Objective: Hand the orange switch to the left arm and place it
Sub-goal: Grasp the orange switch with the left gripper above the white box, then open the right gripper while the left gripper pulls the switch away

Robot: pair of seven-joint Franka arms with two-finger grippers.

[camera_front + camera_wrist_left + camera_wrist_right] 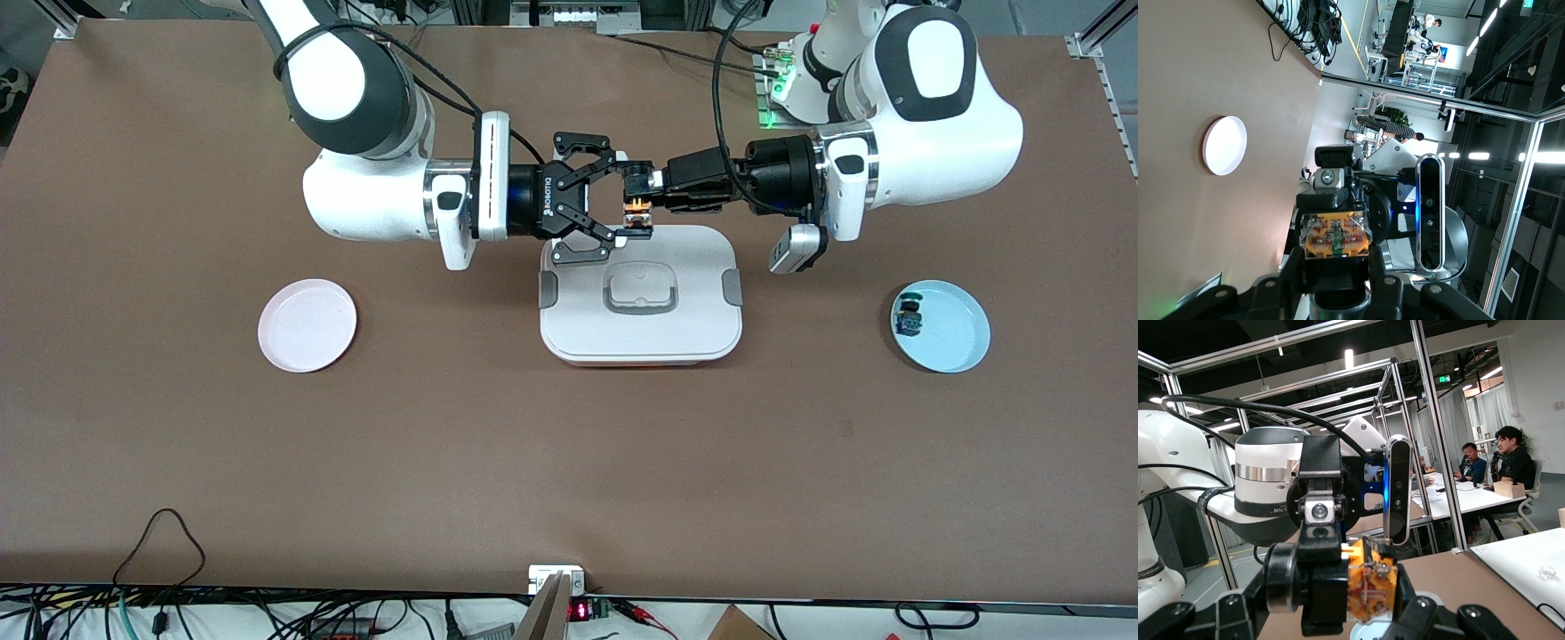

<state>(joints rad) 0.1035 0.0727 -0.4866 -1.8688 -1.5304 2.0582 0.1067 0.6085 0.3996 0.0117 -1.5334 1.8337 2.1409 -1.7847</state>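
My left gripper point(637, 206) is shut on the orange switch point(637, 218) and holds it in the air over the edge of the white box point(640, 333) that lies farthest from the front camera. My right gripper point(616, 201) is open, with its jaws spread on either side of the switch. In the left wrist view the switch point(1336, 235) sits between my left gripper's point(1336, 261) fingers, with the right gripper point(1331, 190) facing it. In the right wrist view the switch point(1371, 587) is held by the left gripper point(1321, 577), between the spread jaws of my right gripper point(1331, 610).
A pink plate point(307, 324) lies toward the right arm's end of the table. A blue plate point(956, 338) with a small blue switch point(909, 317) on it lies toward the left arm's end. The box stands between the two plates.
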